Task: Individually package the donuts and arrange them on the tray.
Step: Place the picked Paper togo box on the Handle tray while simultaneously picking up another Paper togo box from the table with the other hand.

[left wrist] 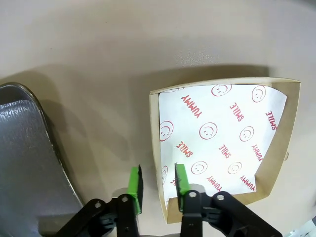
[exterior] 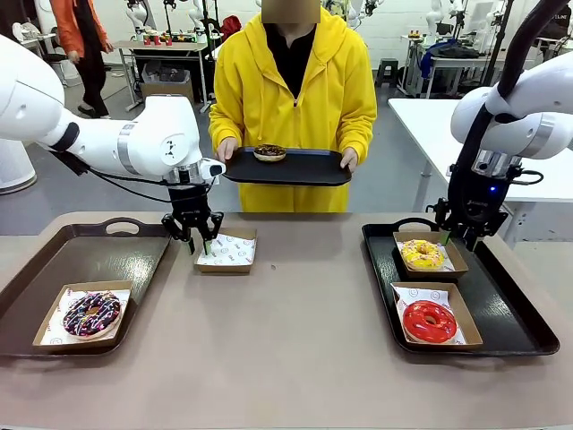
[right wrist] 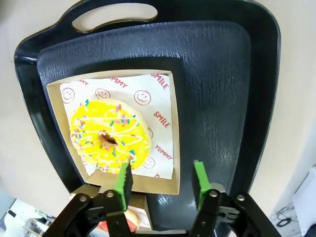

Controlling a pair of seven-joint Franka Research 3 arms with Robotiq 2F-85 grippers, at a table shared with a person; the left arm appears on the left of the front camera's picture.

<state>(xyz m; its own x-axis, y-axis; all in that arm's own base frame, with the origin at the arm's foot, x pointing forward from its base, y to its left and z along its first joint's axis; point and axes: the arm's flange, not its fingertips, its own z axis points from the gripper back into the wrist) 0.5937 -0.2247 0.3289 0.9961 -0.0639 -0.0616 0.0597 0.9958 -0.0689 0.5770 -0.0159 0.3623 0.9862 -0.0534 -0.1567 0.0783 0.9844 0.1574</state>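
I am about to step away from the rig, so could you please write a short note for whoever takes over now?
Left gripper: open, jaws straddling the near wall of the empty box on the table.
Right gripper: open, over the right edge of the yellow donut's box.
Done: yellow donut and red donut boxed on the right tray; drizzled chocolate donut boxed on the left tray.
Left: the brown donut sits unboxed on the tray the person holds; it needs the empty box, then a place on a tray.
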